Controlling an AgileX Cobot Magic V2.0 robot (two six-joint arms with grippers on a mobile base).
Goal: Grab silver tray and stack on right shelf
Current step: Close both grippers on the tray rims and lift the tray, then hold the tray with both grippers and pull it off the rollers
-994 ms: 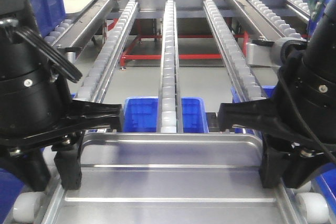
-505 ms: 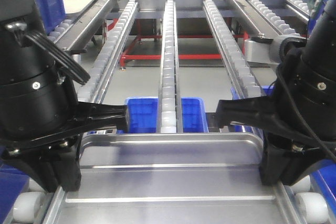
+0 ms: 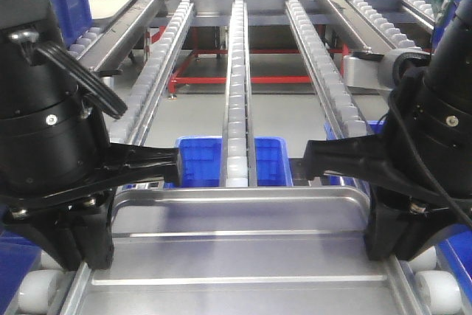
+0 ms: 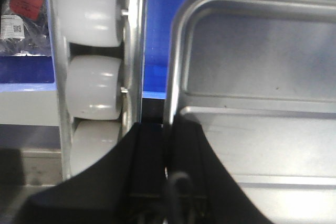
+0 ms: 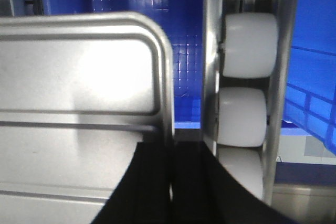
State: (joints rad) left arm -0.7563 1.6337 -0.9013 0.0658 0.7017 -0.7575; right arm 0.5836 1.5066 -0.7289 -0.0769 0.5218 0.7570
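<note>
Two-arm hold: silver tray (image 3: 236,256) at right shelf (image 3: 236,71) front
left gripper (image 4: 168,129) and right gripper (image 5: 172,153) clamped on opposite rims — likely to keep it level

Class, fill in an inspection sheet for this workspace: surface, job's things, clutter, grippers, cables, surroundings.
Surface: shelf, sloping roller tracks with steel rails.
Job's things: tray, level at the shelf's near end, between the outer tracks; whether it rests on rollers cannot be told.
Clutter: plastic-wrapped item with a red label, left of the tray.
Grippers: left gripper pinches the tray's left rim; right gripper pinches its right rim.
Cables: black cable loops off the right arm, clear of the tray.
Surroundings: blue bin below the tracks; red frame on the floor beyond.
</note>
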